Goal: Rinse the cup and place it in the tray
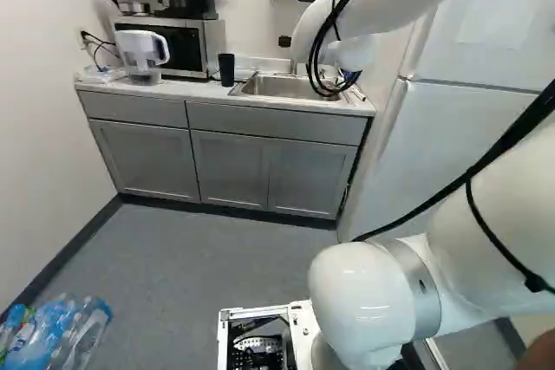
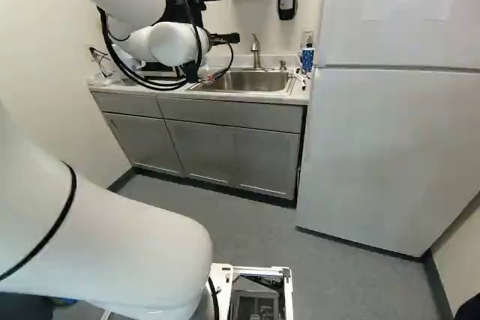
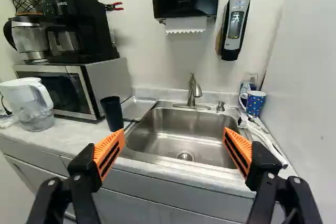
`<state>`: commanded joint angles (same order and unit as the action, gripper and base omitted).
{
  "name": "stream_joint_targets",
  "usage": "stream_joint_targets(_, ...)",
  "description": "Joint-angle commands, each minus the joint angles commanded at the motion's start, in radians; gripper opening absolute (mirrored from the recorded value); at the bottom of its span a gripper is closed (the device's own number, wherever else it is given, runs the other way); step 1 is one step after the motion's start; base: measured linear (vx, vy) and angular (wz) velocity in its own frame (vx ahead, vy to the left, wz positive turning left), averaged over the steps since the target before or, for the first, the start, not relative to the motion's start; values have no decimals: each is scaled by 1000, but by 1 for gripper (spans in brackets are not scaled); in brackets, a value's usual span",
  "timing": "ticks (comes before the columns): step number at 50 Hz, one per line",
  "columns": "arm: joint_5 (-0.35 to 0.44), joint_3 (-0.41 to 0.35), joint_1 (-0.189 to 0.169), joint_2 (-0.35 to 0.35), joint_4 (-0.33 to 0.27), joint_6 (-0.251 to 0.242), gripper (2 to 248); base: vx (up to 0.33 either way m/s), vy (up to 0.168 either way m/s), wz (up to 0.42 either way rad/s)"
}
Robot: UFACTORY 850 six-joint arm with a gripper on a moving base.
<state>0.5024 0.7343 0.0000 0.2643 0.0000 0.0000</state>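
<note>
In the right base view my gripper point(image 2: 223, 16) is held out over the counter, left of the faucet. My gripper point(image 3: 174, 148) stands wide open in the wrist view, nothing between its orange pads, facing the sink point(image 3: 181, 127). A dark cup point(image 3: 112, 114) stands upright on the counter between microwave and sink, beyond one finger. The same cup point(image 1: 226, 68) shows in the left base view. Behind it, beside the sink, lies a flat metal tray point(image 3: 137, 108). A silver faucet point(image 3: 194, 92) rises at the basin's back edge.
A microwave point(image 3: 107, 85) carries coffee makers; a water pitcher point(image 3: 32, 103) stands beside it. Across the sink are a blue dotted mug point(image 3: 255, 103) and a white brush point(image 3: 268, 142), next to the refrigerator point(image 2: 390, 148). A soap dispenser point(image 3: 234, 27) hangs on the wall.
</note>
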Motion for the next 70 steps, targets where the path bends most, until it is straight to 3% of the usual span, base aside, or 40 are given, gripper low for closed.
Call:
stream_joint_targets(51,0,0,0,0,0,0,247,149,-27,-7)
stream_joint_targets(70,0,0,0,0,0,0,247,157,-2,152)
